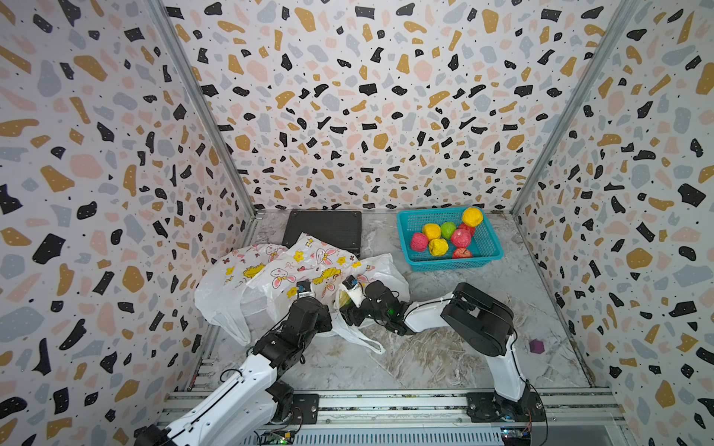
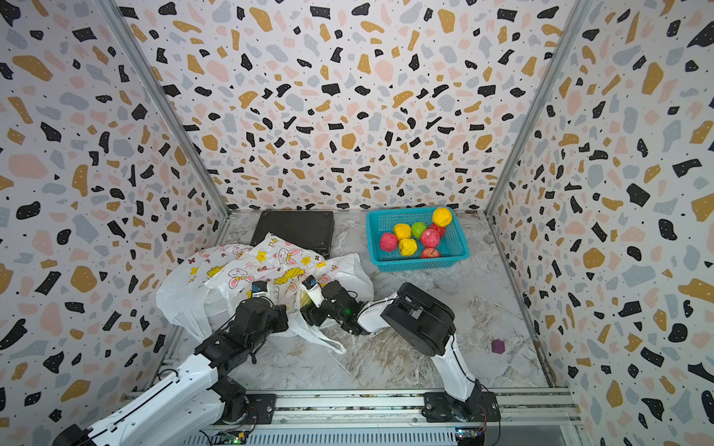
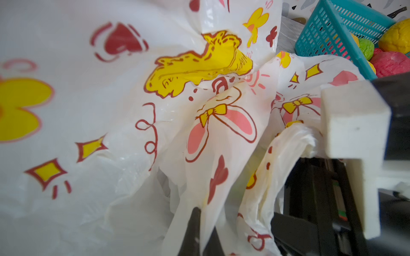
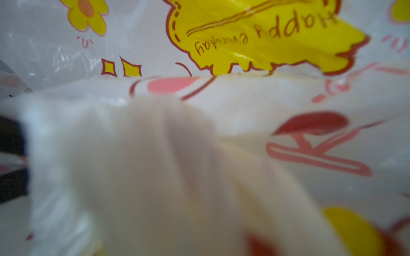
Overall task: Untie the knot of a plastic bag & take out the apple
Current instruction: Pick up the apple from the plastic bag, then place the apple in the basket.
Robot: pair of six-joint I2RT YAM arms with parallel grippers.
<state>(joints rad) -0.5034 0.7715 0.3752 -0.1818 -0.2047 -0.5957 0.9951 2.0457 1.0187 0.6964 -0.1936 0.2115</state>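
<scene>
Lab-style robot test booth, terrazzo-print panel walls (image 1: 367, 96), aluminium frame rail (image 1: 386, 401), marble-look tabletop (image 1: 444, 359)

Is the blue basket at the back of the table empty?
No, the basket holds several red, yellow and green fruits.

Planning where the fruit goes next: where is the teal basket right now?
In both top views the teal basket sits at the back right of the marble tabletop, right of the black tray and beyond the printed plastic bag.
</scene>
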